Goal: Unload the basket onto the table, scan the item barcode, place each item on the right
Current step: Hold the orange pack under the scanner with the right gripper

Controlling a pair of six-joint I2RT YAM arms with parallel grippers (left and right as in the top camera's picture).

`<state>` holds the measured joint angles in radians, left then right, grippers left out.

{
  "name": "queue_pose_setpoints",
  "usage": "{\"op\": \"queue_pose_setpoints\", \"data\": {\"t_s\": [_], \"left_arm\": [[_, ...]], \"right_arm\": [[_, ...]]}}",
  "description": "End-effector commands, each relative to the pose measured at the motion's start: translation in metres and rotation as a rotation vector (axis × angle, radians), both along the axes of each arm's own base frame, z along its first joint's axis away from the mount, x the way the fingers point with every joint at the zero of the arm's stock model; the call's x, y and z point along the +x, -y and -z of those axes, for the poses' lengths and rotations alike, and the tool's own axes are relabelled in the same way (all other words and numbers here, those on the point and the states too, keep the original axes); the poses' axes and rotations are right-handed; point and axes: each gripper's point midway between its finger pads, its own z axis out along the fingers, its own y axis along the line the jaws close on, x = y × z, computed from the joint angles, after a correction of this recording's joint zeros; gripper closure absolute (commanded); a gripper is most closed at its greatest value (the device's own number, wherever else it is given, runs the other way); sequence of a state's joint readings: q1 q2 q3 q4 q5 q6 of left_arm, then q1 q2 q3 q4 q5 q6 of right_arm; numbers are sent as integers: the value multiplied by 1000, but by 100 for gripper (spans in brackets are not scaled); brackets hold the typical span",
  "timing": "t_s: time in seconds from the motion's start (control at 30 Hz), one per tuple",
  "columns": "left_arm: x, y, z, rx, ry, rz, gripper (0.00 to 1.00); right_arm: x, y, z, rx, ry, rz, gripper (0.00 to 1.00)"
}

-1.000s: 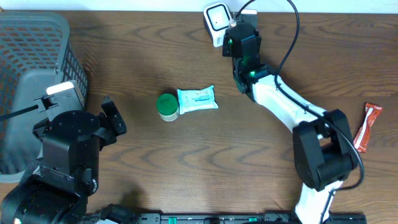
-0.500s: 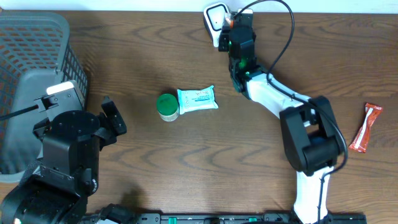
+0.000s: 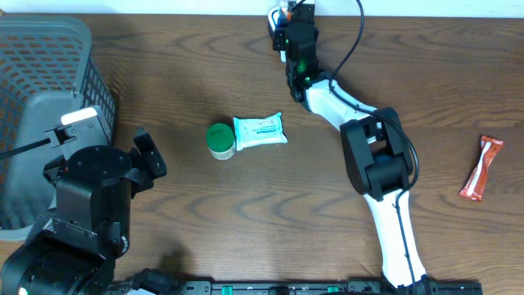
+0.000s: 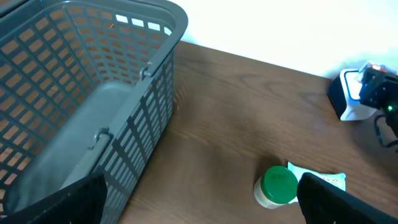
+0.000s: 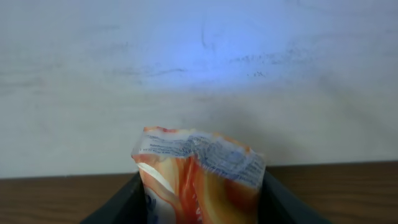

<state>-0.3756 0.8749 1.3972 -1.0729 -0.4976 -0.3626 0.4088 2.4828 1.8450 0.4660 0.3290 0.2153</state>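
An orange and white snack packet (image 5: 198, 177) stands upright between the dark fingers of my right gripper (image 5: 202, 208), which is shut on it and faces a white wall with a bluish glow. From overhead, the right gripper (image 3: 293, 29) reaches to the table's far edge and covers most of the white scanner (image 3: 278, 23). The left wrist view shows that scanner (image 4: 349, 99) beside the right gripper (image 4: 380, 93). My left gripper (image 4: 199, 211) is open over bare wood beside the basket, holding nothing.
A grey mesh basket (image 3: 45, 49) fills the left side. A green-lidded jar (image 3: 219, 139) and a teal wipes pack (image 3: 260, 131) lie mid-table. A red packet (image 3: 481, 168) lies at the right edge. The wall runs close behind the scanner.
My right arm has swung left along the far edge with the packet, from right of the scanner to over it. The left arm has not moved.
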Motion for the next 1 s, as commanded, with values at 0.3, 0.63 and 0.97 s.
{"op": "queue_pose_setpoints", "data": {"t_s": [0.3,0.63,0.97], "left_arm": [[0,-3,-1,5,3,-14,2],[0,-3,-1,5,3,-14,2],[0,-3,-1,5,3,-14,2]], "right_arm": [[6,5,23,-30,-71,14,56],[2,9,44,2,-160,25,56],[-15,1,38,-45,-261,7,57]]}}
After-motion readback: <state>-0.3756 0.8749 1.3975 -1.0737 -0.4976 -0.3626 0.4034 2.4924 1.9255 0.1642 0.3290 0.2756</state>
